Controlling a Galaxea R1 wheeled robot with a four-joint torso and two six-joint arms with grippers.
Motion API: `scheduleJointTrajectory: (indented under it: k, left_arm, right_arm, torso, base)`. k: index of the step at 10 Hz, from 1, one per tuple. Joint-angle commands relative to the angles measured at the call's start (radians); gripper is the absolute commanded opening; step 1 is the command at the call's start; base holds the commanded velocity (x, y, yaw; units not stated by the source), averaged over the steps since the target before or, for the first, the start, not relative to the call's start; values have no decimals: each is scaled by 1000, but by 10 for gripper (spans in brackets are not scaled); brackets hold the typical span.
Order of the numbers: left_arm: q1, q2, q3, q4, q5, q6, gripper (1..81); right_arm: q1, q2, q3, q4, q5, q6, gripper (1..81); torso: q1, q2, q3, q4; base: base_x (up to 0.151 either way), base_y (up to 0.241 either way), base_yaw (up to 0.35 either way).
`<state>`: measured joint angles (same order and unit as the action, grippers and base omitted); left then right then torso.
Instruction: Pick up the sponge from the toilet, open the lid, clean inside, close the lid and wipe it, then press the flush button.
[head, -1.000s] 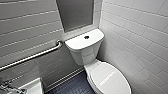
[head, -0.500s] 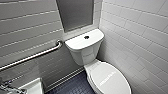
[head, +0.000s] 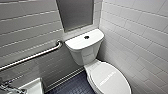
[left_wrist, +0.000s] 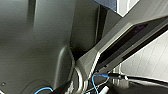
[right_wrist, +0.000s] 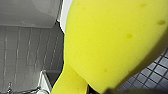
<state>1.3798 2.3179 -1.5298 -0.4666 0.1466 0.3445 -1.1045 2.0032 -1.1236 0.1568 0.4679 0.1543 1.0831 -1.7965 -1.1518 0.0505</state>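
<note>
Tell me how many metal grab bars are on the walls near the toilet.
1. The grab bar is fixed to the grey tiled wall, left of the toilet in the head view. Others may be hidden outside it.

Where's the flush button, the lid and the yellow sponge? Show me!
flush button (head: 86, 37): head view, centre of the dark button.
lid (head: 110, 77): head view, middle of its white top.
sponge (right_wrist: 112, 42): right wrist view, middle of its yellow face.
</note>
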Motion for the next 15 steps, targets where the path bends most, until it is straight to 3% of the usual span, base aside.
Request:
scheduleJointTrajectory:
  k: [1,2,3,8,15]
  left_arm:
    - [6,-3,-6,3,94,21,811]
    - [21,17,-27,3,96,33,811]
    - [37,34,-56,2,96,41,811]
    - [66,91,-151,2,96,44,811]
    - [84,138,-222,-3,96,44,811]
  right_arm:
    - [211,-74,55,73,-162,1,10]
    - [273,-74,53,96,-196,1,10]
    - [338,-70,45,125,-232,1,10]
    - [609,71,-131,266,-371,2,10]
    - [807,384,-565,569,-376,1,10]
  torso:
    - [0,0,0,0]
    - [0,0,0,0]
    - [0,0,-29,0]
    - [0,0,-23,0]
    - [0,0,-24,0]
  base:
    - [0,0,0]
    - [0,0,0]
    - [0,0,0]
    - [0,0,0]
    - [0,0,0]
